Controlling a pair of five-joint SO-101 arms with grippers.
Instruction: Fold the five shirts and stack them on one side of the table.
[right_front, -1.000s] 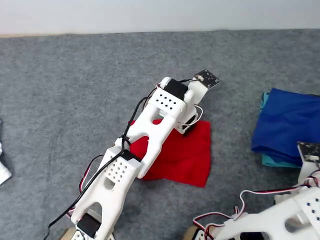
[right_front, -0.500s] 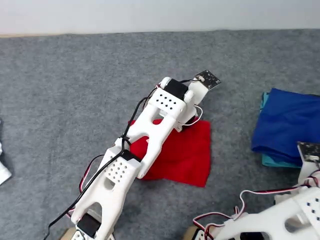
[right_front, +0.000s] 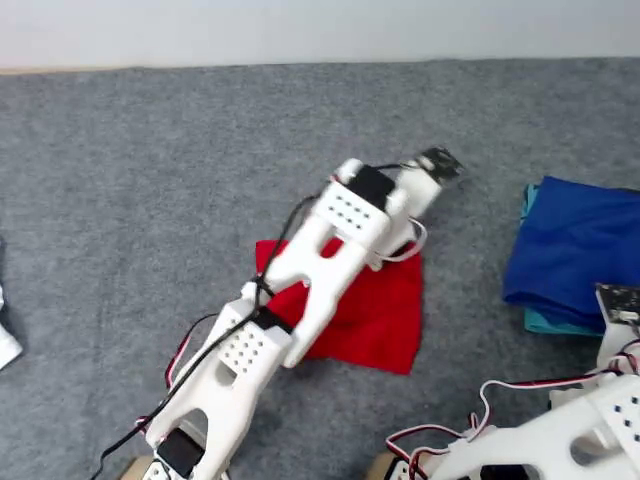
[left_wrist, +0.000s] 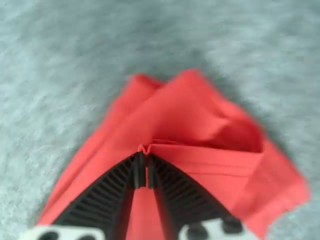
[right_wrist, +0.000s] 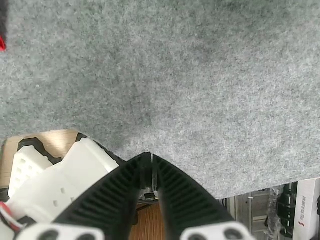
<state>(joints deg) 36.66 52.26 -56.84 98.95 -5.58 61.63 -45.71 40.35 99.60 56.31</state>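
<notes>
A folded red shirt (right_front: 375, 315) lies on the grey table mat near the middle. My left arm (right_front: 330, 250) stretches over it, and its wrist hides the shirt's far edge. In the left wrist view my left gripper (left_wrist: 142, 162) is shut on a fold of the red shirt (left_wrist: 200, 120), which bunches up just past the fingertips. A folded blue shirt (right_front: 580, 250) rests on a teal one (right_front: 545, 322) at the right side. My right gripper (right_wrist: 151, 161) is shut on nothing and hangs over the mat's near edge. The right arm (right_front: 560, 430) sits at the near right corner.
A bit of white cloth (right_front: 5, 345) shows at the left edge of the grey mat (right_front: 150, 180). The table's wooden rim (right_wrist: 30, 142) and the right arm's base (right_wrist: 60, 175) lie under the right gripper. Open mat spreads across the far and left parts.
My left arm's wrist has swung to the right, toward the blue stack, with the red shirt's fold pinched in it. The right arm has stayed still.
</notes>
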